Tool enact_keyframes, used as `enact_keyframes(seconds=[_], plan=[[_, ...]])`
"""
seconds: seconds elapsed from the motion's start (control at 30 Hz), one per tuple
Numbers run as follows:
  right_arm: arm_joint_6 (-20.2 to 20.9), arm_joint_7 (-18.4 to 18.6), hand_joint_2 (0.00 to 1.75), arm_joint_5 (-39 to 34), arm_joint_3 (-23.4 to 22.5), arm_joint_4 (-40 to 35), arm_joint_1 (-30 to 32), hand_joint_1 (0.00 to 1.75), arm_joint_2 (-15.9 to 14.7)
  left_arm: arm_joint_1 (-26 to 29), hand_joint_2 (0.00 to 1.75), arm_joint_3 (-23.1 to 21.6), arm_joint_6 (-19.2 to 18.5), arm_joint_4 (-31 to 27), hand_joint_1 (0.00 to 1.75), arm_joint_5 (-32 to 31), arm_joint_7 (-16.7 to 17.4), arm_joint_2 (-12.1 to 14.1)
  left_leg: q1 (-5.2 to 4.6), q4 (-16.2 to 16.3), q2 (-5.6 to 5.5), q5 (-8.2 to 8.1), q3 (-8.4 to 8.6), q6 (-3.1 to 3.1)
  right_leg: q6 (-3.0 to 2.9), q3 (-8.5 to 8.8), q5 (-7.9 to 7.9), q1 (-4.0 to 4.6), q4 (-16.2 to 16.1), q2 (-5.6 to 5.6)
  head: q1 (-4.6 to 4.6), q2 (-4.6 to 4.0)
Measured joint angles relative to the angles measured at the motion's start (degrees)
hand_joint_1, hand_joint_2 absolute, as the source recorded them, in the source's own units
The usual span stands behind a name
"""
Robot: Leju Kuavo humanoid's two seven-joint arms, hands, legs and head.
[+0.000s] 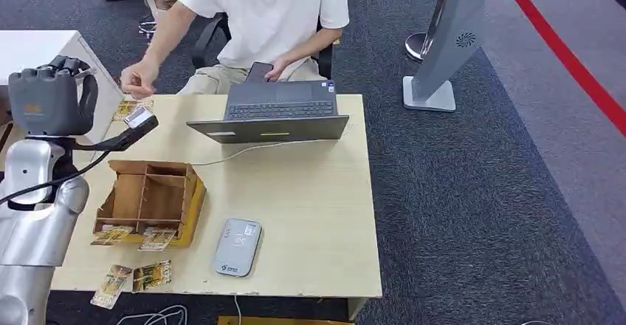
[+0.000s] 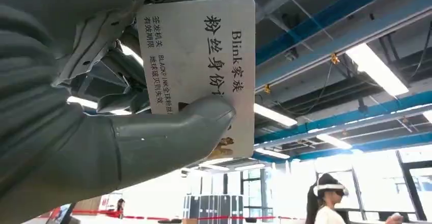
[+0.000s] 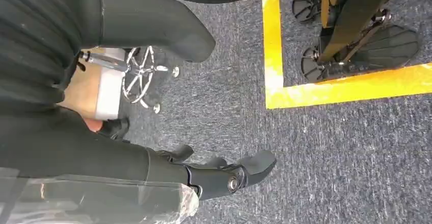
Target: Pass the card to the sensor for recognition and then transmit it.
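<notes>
My left hand (image 1: pixel 50 96) is raised at the table's left edge, fingers pointing up. In the left wrist view the same hand (image 2: pixel 102 132) pinches a white card (image 2: pixel 204 56) with black printed text between thumb and fingers, held up against the ceiling. The sensor (image 1: pixel 238 246), a flat grey-white reader, lies on the table near the front edge, well to the right of and below that hand. My right hand (image 3: pixel 168 168) hangs over grey carpet, its dark fingers spread, holding nothing.
A wooden divider box (image 1: pixel 148 196) stands between my left hand and the sensor, with loose cards (image 1: pixel 151 275) in front of it. An open laptop (image 1: pixel 273 114) sits at the far edge. A seated person's hand (image 1: pixel 136 81) reaches to more cards (image 1: pixel 127 108) at the far left corner.
</notes>
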Motion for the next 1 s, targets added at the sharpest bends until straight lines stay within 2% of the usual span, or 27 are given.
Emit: enact_keyframes(seconds=[0.1, 0.17, 0.27, 0.4, 0.53, 0.73, 1.0], plan=[[0.0, 0.0, 1.75, 0.0, 0.0, 0.0, 0.0, 0.0, 0.0, 0.5, 1.75, 0.0, 0.1, -0.7, 1.75, 0.2, -0.1, 0.0, 0.0, 0.0, 0.0, 0.01, 0.0, -0.01, -0.02, 0.0, 0.01, 0.0, 0.0, 0.0, 0.02, 0.0], [0.0, 0.4, 1.75, 0.0, -0.1, 0.0, 0.0, 0.0, 0.0, 1.5, 1.75, 0.0, 0.6, -2.1, 1.75, 1.7, -1.3, -0.3, 0.0, 0.0, 0.01, 0.0, 0.01, -0.01, -0.02, 0.0, 0.01, 0.0, 0.0, 0.01, 0.02, 0.0], [-0.3, 0.8, 1.75, -0.2, -0.4, 0.0, 0.1, 0.0, 0.2, 7.4, 1.75, -0.2, 2.6, -8.9, 1.75, 2.8, -2.2, -1.6, -0.01, 0.0, 0.08, -0.02, 0.02, 0.01, -0.01, -0.01, 0.0, -0.01, 0.0, 0.1, -0.07, 0.0], [-0.5, 0.7, 1.75, -0.9, -1.2, 0.0, 0.2, 0.0, 0.5, 16.8, 1.75, -2.7, 6.4, -18.7, 1.75, 2.5, -2.4, -3.1, -0.02, 0.0, 0.1, -0.11, -0.03, 0.02, 0.02, -0.06, -0.03, -0.02, -0.1, 0.12, -0.02, 0.0], [-0.6, 0.6, 1.75, -1.2, -1.6, 0.0, 0.2, 0.0, 0.5, 23.4, 1.75, -6.5, 8.3, -24.3, 1.75, 2.1, -2.4, -3.8, -0.04, 0.0, 0.05, -0.14, -0.05, 0.07, 0.1, -0.04, -0.08, -0.05, -0.1, 0.07, 0.04, 0.0], [-0.6, 0.9, 1.75, -1.0, -2.4, 0.0, 0.2, 0.0, 0.7, 31.2, 1.75, -10.8, 9.5, -24.8, 1.75, 3.5, -1.9, -5.1, -0.03, 0.0, 0.05, -0.14, -0.03, 0.07, 0.1, -0.03, -0.08, -0.05, -0.1, 0.05, 0.0, 0.0], [-0.6, 1.0, 1.75, -0.3, -2.4, 0.0, 0.1, 0.0, 0.8, 33.4, 1.75, -12.9, 7.8, -20.0, 1.75, 5.3, -3.1, -7.9, -0.03, 0.0, -0.02, -0.1, -0.04, 0.05, 0.09, 0.01, -0.07, -0.04, -0.1, -0.07, -0.02, 0.0]])
